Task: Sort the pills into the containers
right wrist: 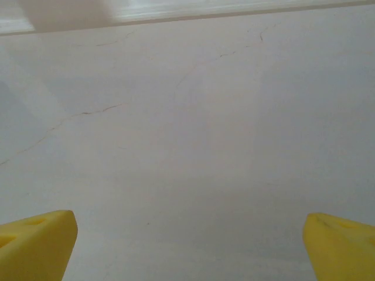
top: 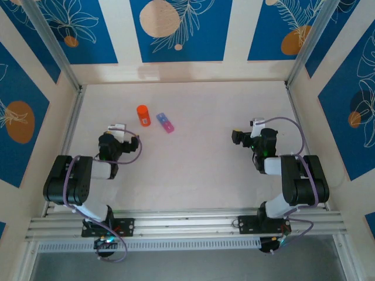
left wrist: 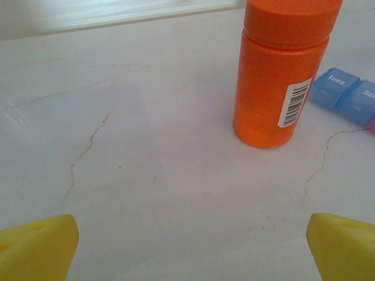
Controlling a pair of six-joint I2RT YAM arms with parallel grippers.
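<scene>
An orange pill bottle (top: 143,115) with its cap on stands upright on the table, left of centre. In the left wrist view the bottle (left wrist: 280,76) shows a barcode label. Just right of it lies the pill-box strip (top: 166,122), blue, purple and pink; its blue sections (left wrist: 345,93) read "Tues." at the right edge of the left wrist view. My left gripper (top: 117,128) sits a short way down-left of the bottle, open, its yellow fingertips (left wrist: 38,249) wide apart over bare table. My right gripper (top: 255,125) rests at the right, open, yellow fingertips (right wrist: 38,243) apart, nothing between them.
The white tabletop (top: 199,164) is walled at the back and both sides by panels with blue leaf prints (top: 176,23). Aluminium rails (top: 187,222) run along the near edge by the arm bases. Fine cracks mark the table surface (left wrist: 88,146).
</scene>
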